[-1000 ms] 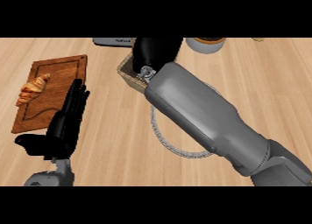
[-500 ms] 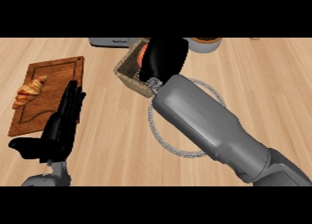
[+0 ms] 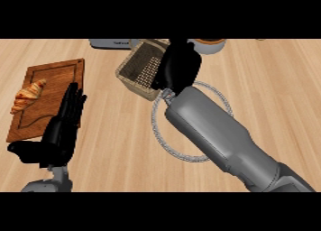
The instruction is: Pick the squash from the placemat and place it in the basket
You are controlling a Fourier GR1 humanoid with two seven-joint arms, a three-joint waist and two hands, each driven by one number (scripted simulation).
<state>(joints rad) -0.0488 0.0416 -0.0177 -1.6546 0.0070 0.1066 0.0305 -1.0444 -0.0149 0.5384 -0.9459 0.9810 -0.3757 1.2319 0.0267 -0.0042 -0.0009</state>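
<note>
Head view. Right hand (image 3: 180, 67): over basket (image 3: 142, 67), back uppermost, fingers hidden, open or closed not discernible. Squash: not visible, possibly beneath that hand. Left hand (image 3: 62, 128): open, fingers straight, resting at lower left, overlapping wooden board (image 3: 53, 79) bearing croissant (image 3: 29, 94). Round placemat (image 3: 164, 135) on desk (image 3: 276, 90).

Even, bright light covers the wooden counter (image 3: 269, 90), with no glare on it. Shadows are faint and soft. The grey right forearm (image 3: 216, 131) carries a pale sheen along its upper side at frame centre. Both black hands read as dark, nearly featureless shapes.
</note>
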